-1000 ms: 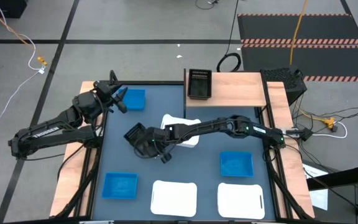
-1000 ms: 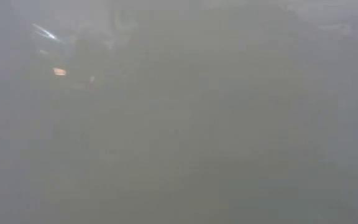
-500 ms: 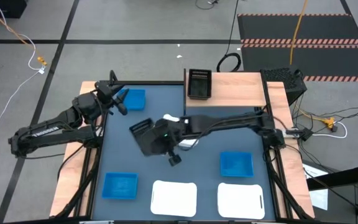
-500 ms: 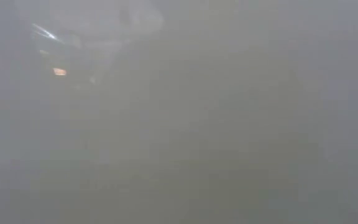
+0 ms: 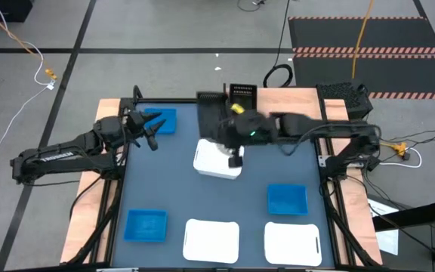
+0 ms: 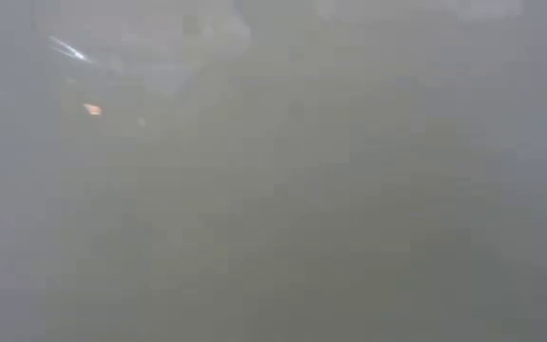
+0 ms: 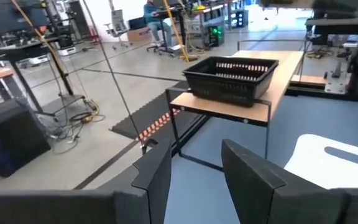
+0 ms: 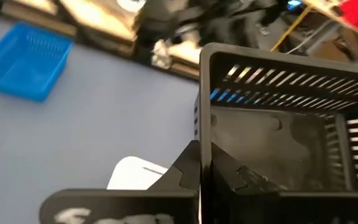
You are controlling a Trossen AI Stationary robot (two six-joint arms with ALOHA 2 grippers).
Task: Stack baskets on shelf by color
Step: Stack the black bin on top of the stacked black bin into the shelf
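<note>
High view, step: right pincer (image 5: 235, 160) shut on a black basket's rim, over the white basket (image 5: 217, 161)
Left pincer (image 5: 151, 130): open, empty
Next: carry black basket to shelf, release

Right gripper (image 8: 201, 180) fingers pressed together at the black basket's (image 8: 291, 118) near rim. Blue basket (image 8: 27, 59) and white basket (image 8: 138, 173) sit on the tabletop (image 8: 104, 118).

We note the black basket (image 7: 230, 78) as slatted matt plastic. The shelf (image 5: 289, 109) shows a light wood-grain top on a black frame. The white basket (image 5: 217, 161) and blue basket (image 5: 287, 199) appear smooth plastic. The tabletop (image 5: 165, 189) reads matt blue-grey.
</note>
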